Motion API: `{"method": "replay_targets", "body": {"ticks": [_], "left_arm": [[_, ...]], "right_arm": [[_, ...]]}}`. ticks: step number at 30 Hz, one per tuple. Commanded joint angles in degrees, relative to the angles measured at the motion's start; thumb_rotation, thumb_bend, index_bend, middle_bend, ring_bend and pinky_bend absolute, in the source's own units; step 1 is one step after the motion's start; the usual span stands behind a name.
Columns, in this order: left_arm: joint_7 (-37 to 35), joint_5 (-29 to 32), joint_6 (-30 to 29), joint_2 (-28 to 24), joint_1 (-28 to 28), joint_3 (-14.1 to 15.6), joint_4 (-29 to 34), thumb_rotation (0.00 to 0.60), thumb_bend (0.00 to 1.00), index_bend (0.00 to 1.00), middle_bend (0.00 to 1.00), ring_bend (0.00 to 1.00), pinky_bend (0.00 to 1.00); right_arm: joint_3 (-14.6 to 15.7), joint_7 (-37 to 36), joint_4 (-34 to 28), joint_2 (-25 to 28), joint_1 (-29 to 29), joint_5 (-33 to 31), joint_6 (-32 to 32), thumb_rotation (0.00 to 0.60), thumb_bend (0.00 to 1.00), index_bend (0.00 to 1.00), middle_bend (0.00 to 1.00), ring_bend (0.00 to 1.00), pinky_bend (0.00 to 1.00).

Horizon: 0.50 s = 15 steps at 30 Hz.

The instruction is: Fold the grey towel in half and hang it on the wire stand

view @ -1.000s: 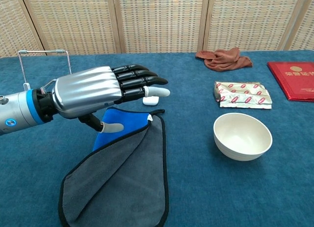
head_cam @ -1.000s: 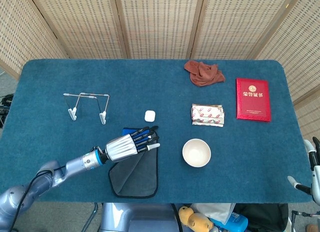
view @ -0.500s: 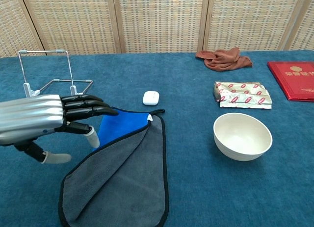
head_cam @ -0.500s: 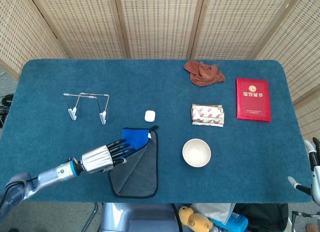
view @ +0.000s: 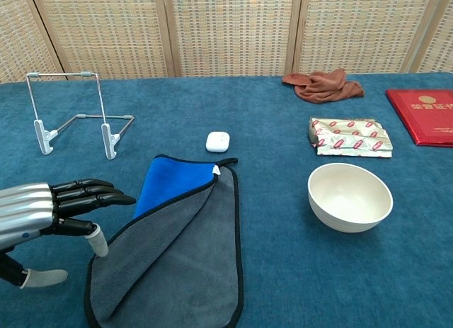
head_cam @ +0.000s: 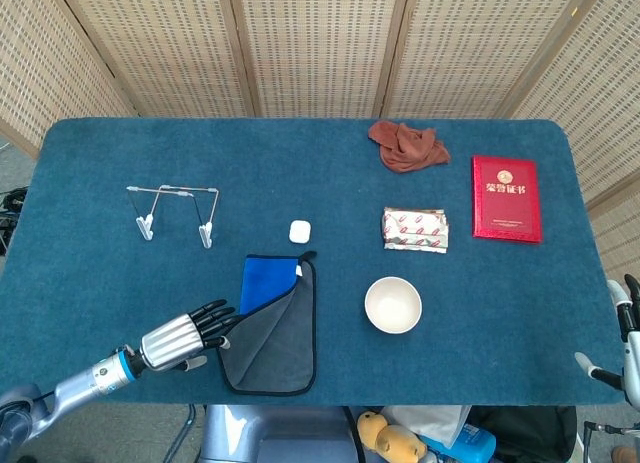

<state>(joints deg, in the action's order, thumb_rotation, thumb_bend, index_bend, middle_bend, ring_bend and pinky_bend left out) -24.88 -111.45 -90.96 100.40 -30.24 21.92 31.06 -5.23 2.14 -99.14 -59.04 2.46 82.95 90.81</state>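
The grey towel (head_cam: pixel 277 328) is lying folded on the table (head_cam: pixel 120 163) near its 6 o'clock edge, a grey flap turned diagonally over the blue inner face. The left hand (head_cam: pixel 183 337) is down at table level at the towel's 9 o'clock side, fingers (view: pixel 90 194) spread wide and holding nothing, not touching the cloth. The wire stand (head_cam: pixel 176 212) is standing well apart at 11 o'clock from the towel. The right hand (head_cam: pixel 622 343) is showing only partly at the table's 4 o'clock corner; I cannot tell its finger state.
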Motion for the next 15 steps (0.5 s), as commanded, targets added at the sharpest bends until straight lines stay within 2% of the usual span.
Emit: {"method": "replay_targets", "body": {"ticks": [1, 15], "left_arm": [[-1.02, 0.46, 0.46, 1.73, 0.73, -0.69, -2.17, 0.600, 0.32, 0.38, 0.00, 0.00, 0.03], [-1.88, 0.51, 3.03, 5.57, 0.20, -1.89, -4.90, 0.600, 0.32, 0.38, 0.00, 0.00, 0.02]], "right_arm": [[0.00, -0.07, -0.04, 0.05, 0.00, 0.02, -0.01, 0.600, 0.00, 0.05, 0.00, 0.00, 0.00], [-0.12, -0.73, -0.08, 0.37, 0.15, -0.09, 0.18, 0.600, 0.00, 0.05, 0.00, 0.00, 0.00]]}}
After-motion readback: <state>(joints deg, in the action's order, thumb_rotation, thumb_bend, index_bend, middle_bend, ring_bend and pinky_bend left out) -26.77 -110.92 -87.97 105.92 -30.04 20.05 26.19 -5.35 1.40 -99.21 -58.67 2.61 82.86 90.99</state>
